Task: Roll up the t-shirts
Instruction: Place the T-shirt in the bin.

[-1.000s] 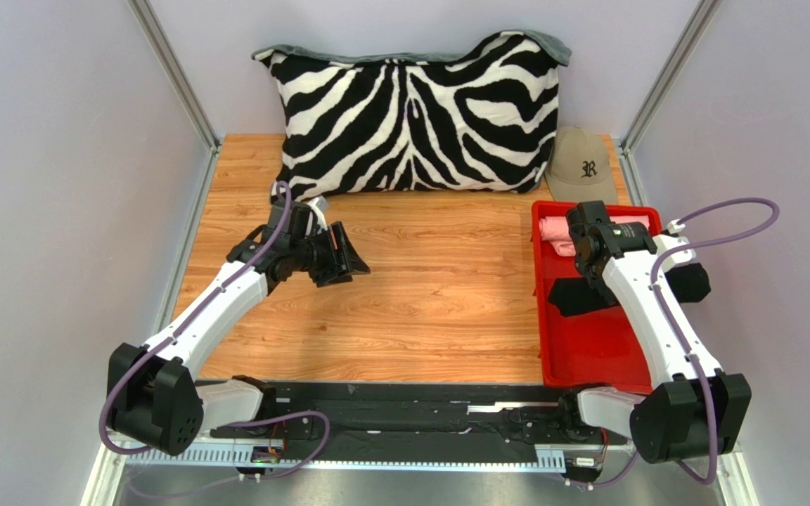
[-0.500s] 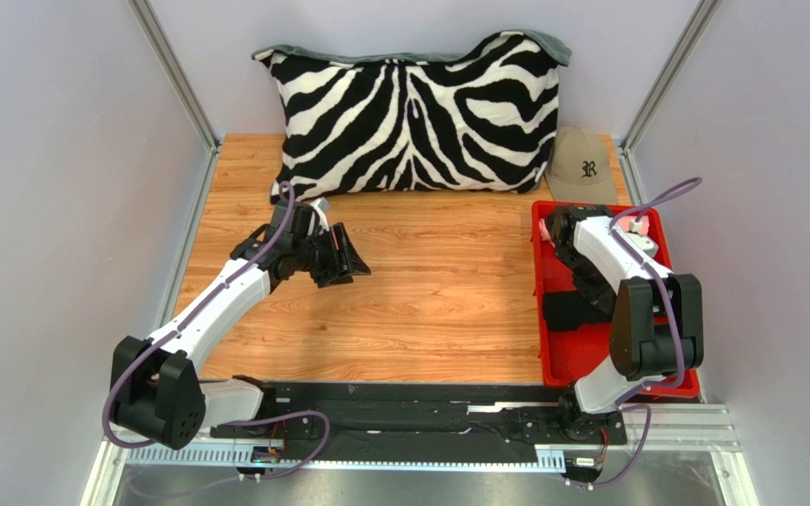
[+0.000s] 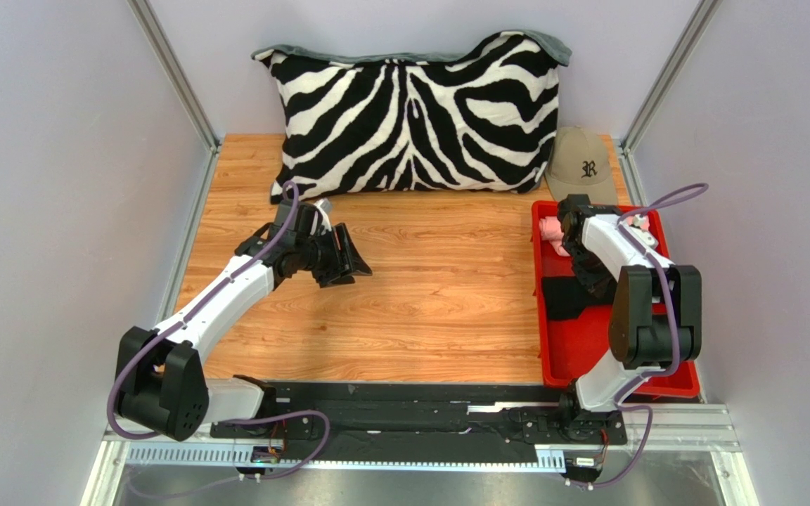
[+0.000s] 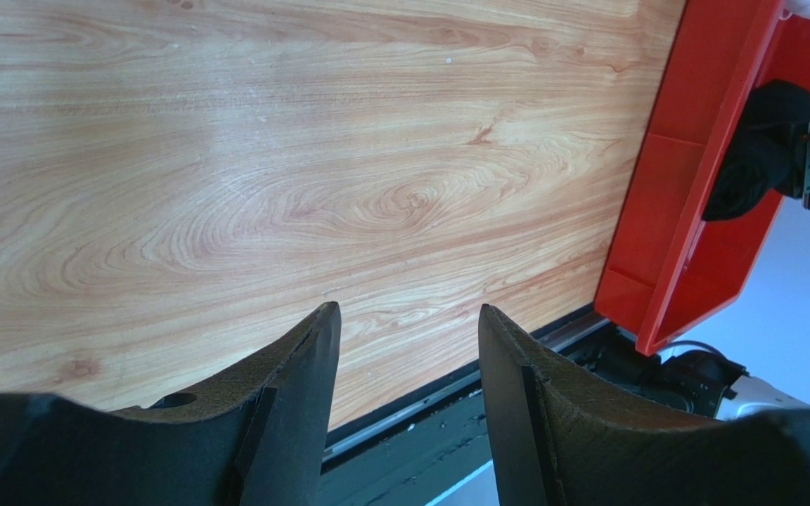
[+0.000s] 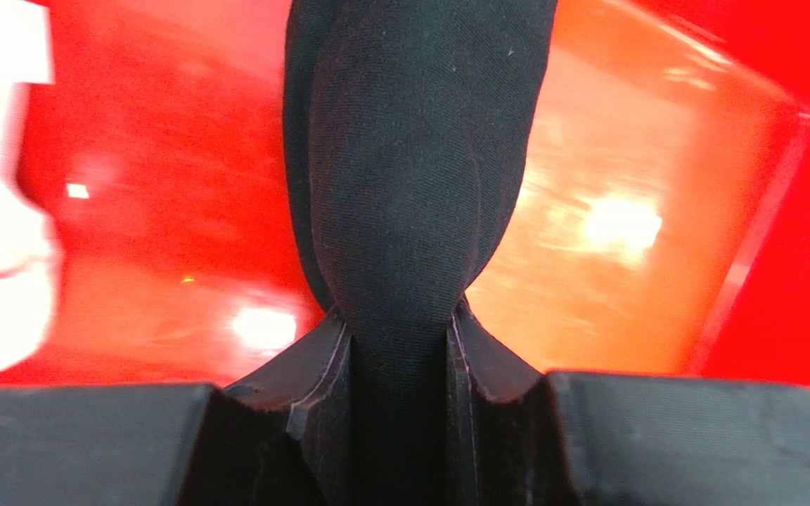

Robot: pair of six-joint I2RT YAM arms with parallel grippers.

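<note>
Bare wooden tabletop (image 3: 441,306) across the middle; zebra pillow (image 3: 415,111) and cap (image 3: 580,163) along far edge, red tray (image 3: 573,364) at right

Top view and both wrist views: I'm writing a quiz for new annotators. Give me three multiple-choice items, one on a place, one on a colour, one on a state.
1. The red tray lies on which part of the table?
A) the right side
B) the left side
C) the far middle, under the pillow

2. The t-shirt clamped in the right gripper is:
A) salmon pink
B) black
C) white

3. The left gripper is:
A) shut on the cap
B) shut on a pink shirt
C) open, with nothing in it

Answers:
1 A: the top view shows the tray beside the right arm.
2 B: the right wrist view shows black cloth pinched in the gripper.
3 C: the left wrist view shows bare wood and the table's dark edge rail through the wide gap.
</note>
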